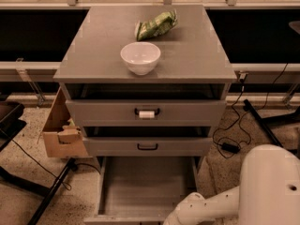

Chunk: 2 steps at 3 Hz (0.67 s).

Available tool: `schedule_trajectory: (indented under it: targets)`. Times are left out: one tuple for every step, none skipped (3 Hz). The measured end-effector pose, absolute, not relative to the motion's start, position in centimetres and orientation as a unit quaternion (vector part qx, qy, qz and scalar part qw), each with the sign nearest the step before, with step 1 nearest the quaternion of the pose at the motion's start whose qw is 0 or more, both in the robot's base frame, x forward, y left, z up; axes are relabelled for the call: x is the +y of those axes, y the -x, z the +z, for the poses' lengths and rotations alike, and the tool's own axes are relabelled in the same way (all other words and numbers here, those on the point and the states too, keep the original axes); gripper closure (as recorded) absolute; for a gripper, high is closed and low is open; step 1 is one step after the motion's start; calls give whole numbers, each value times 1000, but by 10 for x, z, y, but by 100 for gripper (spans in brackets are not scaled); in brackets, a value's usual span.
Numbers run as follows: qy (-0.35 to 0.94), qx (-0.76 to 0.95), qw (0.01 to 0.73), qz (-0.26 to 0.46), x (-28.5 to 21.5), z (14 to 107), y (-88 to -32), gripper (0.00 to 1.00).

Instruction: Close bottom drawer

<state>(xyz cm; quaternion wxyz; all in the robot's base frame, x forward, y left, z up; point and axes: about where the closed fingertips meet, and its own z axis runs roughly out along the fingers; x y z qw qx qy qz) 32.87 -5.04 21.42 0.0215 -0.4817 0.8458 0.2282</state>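
The bottom drawer (pixel 140 186) of the grey cabinet is pulled far out; its long shallow grey tray is bare inside and its front panel lies at the frame's bottom edge. Above it sit the middle drawer (pixel 147 146) with a plain black handle and the top drawer (pixel 146 112) with a white tag on its handle, both slightly open. My white arm (pixel 220 207) reaches in from the lower right toward the drawer's front right corner. The gripper itself is below the frame edge, out of view.
A white bowl (pixel 140 57) and a green chip bag (pixel 156 25) lie on the cabinet top (pixel 93 46). A cardboard box (pixel 61 130) stands left of the cabinet. Black cables and a power brick (pixel 229 146) lie on the floor at right, and black stand legs (pixel 51 191) at left.
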Motion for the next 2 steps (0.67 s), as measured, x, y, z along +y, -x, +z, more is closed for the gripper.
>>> schedule_trajectory:
  targets:
    - [492,845,41,206,-53,187,-363,100]
    - [497,844,53,195,-55,179,-380,100]
